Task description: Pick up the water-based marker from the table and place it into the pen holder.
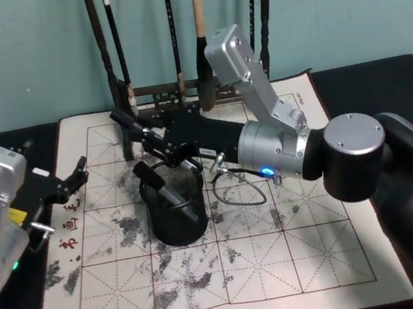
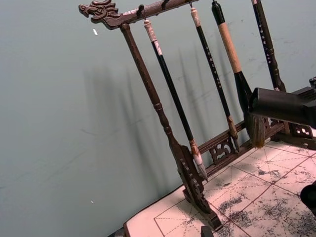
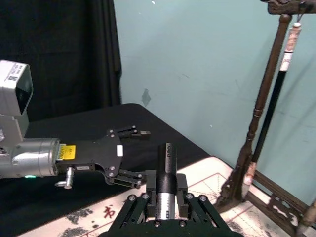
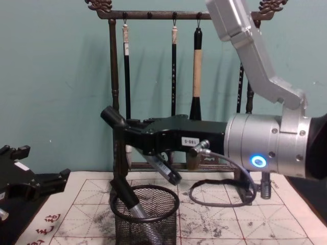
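Chest view: your right pincer (image 4: 126, 135) clamps marker (image 4: 111, 117) just over pen holder (image 4: 168, 220), at its 12 o'clock, likely so release lands inside; tilt marker down first. Left pincer (image 1: 75, 182) gapes, parked at 9 o'clock.

Black wire-mesh pen holder (image 4: 163, 227) stands upright; a dark marker (image 4: 134, 205) apparently leans inside.

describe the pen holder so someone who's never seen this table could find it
Find the ink-stained grid mat in front of the tall wooden brush rack. Left of the mat's middle, below the right tool holding a marker, stands the pen holder. Unlike the rack, it is a low round black wire-mesh cup with another marker leaning inside.
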